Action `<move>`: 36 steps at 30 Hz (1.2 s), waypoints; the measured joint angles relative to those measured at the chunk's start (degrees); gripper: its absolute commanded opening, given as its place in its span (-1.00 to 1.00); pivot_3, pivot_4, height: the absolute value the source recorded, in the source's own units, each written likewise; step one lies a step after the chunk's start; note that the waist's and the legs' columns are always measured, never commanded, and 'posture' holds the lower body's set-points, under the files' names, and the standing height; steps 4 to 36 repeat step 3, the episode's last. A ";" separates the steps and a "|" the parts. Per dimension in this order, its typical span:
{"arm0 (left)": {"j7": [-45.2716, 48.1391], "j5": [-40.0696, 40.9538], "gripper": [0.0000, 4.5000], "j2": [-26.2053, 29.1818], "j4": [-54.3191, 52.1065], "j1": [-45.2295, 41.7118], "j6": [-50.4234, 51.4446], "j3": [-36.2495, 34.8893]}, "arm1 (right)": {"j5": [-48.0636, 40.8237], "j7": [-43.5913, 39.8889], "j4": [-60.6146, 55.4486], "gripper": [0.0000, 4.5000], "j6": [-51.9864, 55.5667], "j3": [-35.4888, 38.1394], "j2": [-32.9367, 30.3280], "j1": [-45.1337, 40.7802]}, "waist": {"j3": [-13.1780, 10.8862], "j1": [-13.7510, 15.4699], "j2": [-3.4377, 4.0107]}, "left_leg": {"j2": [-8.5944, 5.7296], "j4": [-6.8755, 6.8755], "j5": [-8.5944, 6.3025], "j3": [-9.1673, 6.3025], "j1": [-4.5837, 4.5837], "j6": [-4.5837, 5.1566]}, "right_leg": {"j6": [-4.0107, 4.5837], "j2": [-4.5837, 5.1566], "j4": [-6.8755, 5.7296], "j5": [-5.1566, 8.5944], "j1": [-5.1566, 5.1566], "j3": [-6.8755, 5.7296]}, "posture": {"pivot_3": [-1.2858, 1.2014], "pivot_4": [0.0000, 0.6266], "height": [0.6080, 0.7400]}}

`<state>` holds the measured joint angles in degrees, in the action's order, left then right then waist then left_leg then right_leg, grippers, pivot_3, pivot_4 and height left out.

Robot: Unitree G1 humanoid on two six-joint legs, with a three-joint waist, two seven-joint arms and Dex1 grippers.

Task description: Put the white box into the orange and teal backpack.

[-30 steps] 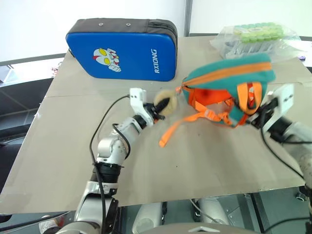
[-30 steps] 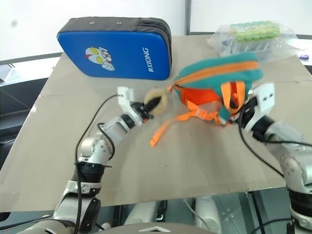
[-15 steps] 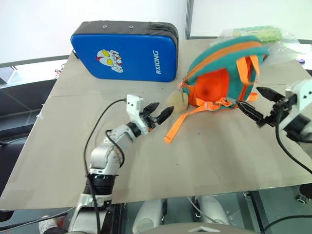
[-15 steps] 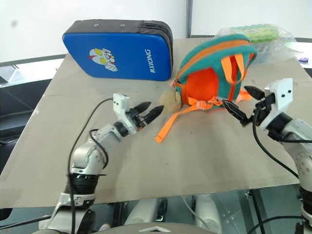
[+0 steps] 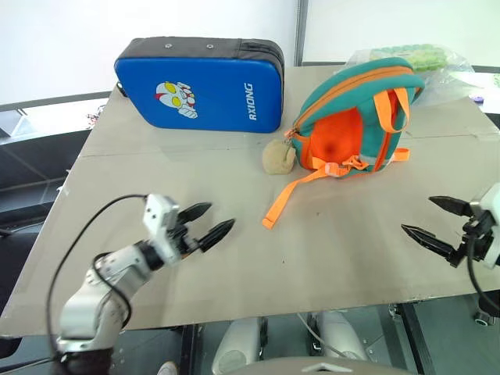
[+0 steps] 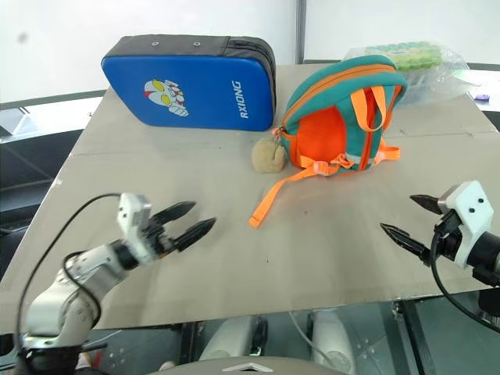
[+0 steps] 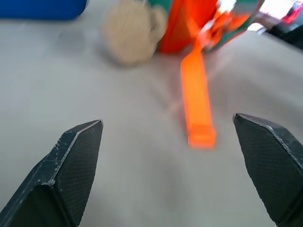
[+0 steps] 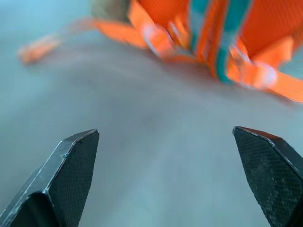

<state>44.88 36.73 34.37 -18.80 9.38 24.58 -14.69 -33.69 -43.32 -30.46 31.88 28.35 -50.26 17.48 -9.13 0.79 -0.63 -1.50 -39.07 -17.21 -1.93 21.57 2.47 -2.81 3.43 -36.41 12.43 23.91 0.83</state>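
The orange and teal backpack point(image 5: 355, 117) stood upright on the table point(image 5: 234, 312), toward the far right side. Its zipper looked shut along the top, so what was inside could not be seen. The white box was not seen anywhere on the table. A tan plush charm point(image 5: 277, 157) lay on the table, touching the backpack's left side. One long orange strap point(image 5: 291, 195) ran from the backpack down across the table toward the near edge.

Behind the backpack sat a clear container point(image 5: 422, 62) with green items in it. A big blue case point(image 5: 201, 82) stood to the left of the backpack, zipped up.

The left gripper point(image 5: 205, 224) had its fingers spread wide and held nothing. The right gripper point(image 5: 433, 221) was spread wide too, and empty. Both were well apart from the backpack.
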 measured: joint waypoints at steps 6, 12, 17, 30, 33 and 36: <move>1.09 0.24 1.00 0.31 -0.06 2.99 0.00 -2.04 | 3.19 -0.34 0.76 0.98 -2.83 -1.56 1.33 0.46 | 0.00 0.18 0.00 | -0.03 -0.04 0.00 -0.02 0.05 0.00 | -0.14 0.00 0.02 -0.08 0.00 -0.06 | 0.03 -0.52 1.00; 1.09 0.24 1.00 0.31 -0.06 2.99 0.00 -2.04 | 3.19 -0.34 0.76 0.98 -2.83 -1.56 1.33 0.46 | 0.00 0.18 0.00 | -0.03 -0.04 0.00 -0.02 0.05 0.00 | -0.14 0.00 0.02 -0.08 0.00 -0.06 | 0.03 -0.52 1.00; 1.09 0.24 1.00 0.31 -0.06 2.99 0.00 -2.04 | 3.19 -0.34 0.76 0.98 -2.83 -1.56 1.33 0.46 | 0.00 0.18 0.00 | -0.03 -0.04 0.00 -0.02 0.05 0.00 | -0.14 0.00 0.02 -0.08 0.00 -0.06 | 0.03 -0.52 1.00; 1.09 0.24 1.00 0.31 -0.06 2.99 0.00 -2.04 | 3.19 -0.34 0.76 0.98 -2.83 -1.56 1.33 0.46 | 0.00 0.18 0.00 | -0.03 -0.04 0.00 -0.02 0.05 0.00 | -0.14 0.00 0.02 -0.08 0.00 -0.06 | 0.03 -0.52 1.00; 1.09 0.24 1.00 0.31 -0.06 2.99 0.00 -2.04 | 3.19 -0.34 0.76 0.98 -2.83 -1.56 1.33 0.46 | 0.00 0.18 0.00 | -0.03 -0.04 0.00 -0.02 0.05 0.00 | -0.14 0.00 0.02 -0.08 0.00 -0.06 | 0.03 -0.52 1.00; 1.09 0.24 1.00 0.31 -0.06 2.99 0.00 -2.04 | 3.19 -0.34 0.76 0.98 -2.83 -1.56 1.33 0.46 | 0.00 0.18 0.00 | -0.03 -0.04 0.00 -0.02 0.05 0.00 | -0.14 0.00 0.02 -0.08 0.00 -0.06 | 0.03 -0.52 1.00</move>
